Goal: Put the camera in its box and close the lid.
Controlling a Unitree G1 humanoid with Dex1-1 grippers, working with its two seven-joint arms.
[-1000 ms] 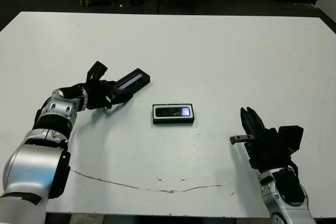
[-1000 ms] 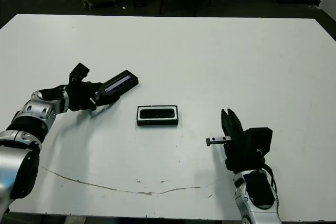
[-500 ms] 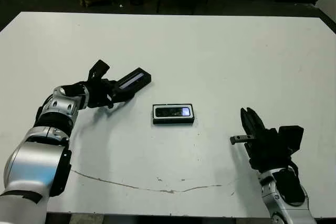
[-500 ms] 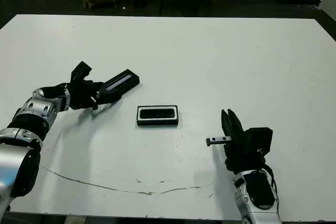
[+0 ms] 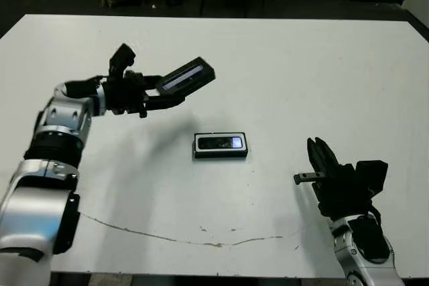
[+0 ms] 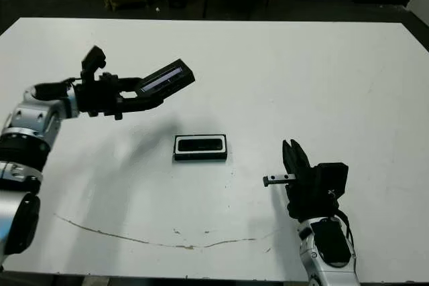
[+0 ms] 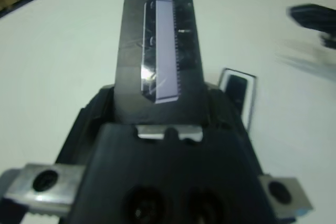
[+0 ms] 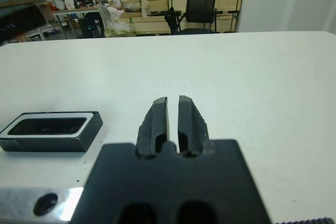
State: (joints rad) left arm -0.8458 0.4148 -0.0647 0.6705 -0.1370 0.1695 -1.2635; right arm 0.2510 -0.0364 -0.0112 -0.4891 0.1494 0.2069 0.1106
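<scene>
White table [image 5: 281,65] fills most of the scene, with a dark floor and chairs beyond its far edge. Near the middle of the table lies the box [image 5: 221,146], open, and the camera [image 5: 221,143] rests inside it on the white lining (its small screen shines at the right end). Left and far from the box, the left gripper [image 5: 155,96] is raised above the table and clamps the lid [image 5: 187,75] at one end; the lid is tilted, its pale stripe facing up. On the near right side, the right gripper [image 5: 320,155] stands well apart from the box, its two fingers pressed together and holding nothing.
</scene>
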